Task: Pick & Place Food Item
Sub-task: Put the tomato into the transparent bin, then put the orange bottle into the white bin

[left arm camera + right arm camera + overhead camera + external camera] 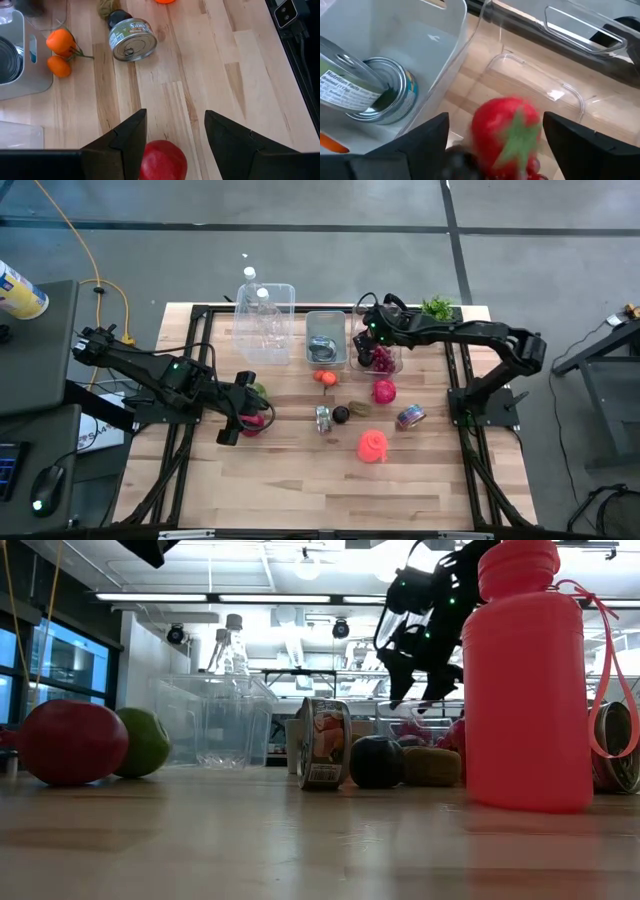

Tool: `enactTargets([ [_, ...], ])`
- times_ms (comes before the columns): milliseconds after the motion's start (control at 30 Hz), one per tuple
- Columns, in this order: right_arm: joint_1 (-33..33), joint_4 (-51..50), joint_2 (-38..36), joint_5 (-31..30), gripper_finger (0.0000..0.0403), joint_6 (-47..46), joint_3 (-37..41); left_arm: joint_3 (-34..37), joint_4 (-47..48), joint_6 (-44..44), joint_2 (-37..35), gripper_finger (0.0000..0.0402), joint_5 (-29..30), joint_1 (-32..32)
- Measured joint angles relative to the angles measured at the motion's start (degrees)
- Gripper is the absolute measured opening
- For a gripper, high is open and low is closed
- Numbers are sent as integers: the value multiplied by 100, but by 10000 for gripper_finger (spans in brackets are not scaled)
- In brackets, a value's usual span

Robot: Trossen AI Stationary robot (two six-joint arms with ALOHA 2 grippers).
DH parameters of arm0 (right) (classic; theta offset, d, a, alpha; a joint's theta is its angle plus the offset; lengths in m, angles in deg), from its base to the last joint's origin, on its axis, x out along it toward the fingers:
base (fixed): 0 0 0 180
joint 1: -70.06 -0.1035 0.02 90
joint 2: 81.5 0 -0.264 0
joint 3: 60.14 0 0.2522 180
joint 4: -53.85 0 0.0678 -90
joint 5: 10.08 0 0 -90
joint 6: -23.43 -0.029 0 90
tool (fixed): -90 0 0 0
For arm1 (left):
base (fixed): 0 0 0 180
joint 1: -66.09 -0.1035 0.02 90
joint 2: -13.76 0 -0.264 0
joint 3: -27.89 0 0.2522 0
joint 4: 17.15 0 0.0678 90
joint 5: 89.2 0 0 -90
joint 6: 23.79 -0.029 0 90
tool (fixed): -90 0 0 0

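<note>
My right gripper (372,340) hangs open over a small clear container (380,362) at the far middle of the table. A red strawberry-like fruit with green leaves (506,131) shows blurred between its spread fingers, over the container's inside. My left gripper (240,418) stands open at the left, raised above a red apple (162,161) that rests on the table beside a green apple (145,740). The red apple (72,742) lies below the gap between the left fingers and apart from them.
A grey bin (325,340) with cans (375,95) and a large clear bin (265,320) with bottles stand at the far edge. A can on its side (132,39), tangerines (61,50), a dark fruit (341,415) and a pink bottle (372,445) lie mid-table.
</note>
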Motion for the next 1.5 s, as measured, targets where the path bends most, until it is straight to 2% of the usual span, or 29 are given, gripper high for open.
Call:
enactTargets([
  [367,2,39,-58,97,315,253,0,0,0,18,0,191,-2,0],
  [567,-294,229,-663,301,315,718,0,0,0,17,0,191,-2,0],
  [733,-973,314,-1384,277,316,903,0,13,-22,17,-2,191,-2,0],
  [933,-2215,564,-1969,120,316,1220,0,307,-312,373,-4,191,-7,0],
  [1200,-3827,925,-1973,-1139,315,1475,-2,706,-1241,903,-2,191,-30,85],
  [1500,-4948,1245,-1574,-1858,316,1501,0,706,-1295,757,3,191,-37,288],
])
